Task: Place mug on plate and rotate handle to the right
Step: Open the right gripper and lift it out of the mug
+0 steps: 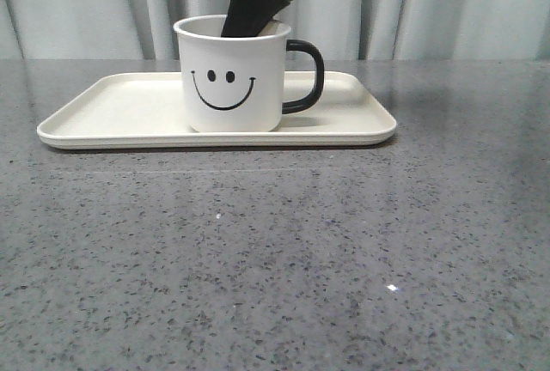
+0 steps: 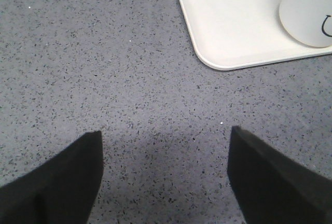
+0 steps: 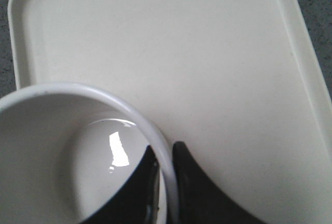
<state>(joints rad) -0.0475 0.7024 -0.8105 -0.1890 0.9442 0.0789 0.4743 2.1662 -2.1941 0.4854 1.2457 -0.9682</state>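
The white mug [image 1: 234, 75] with a black smiley face stands upright on the cream plate [image 1: 112, 109]. Its black handle [image 1: 307, 76] points right in the front view. My right gripper [image 3: 165, 156] comes down from above and is shut on the mug's rim [image 3: 155, 130], one finger inside the mug, one outside. In the front view the black fingers [image 1: 251, 6] dip into the mug's mouth. My left gripper [image 2: 166, 141] is open and empty over bare table, apart from the plate's corner [image 2: 218, 63]. A part of the mug [image 2: 308, 11] shows in the left wrist view.
The grey speckled table [image 1: 284, 251] stretches in front of the plate. Pale curtains [image 1: 447, 6] hang behind the table's far edge. The plate's bare surface [image 3: 207, 58] spreads beyond the mug in the right wrist view.
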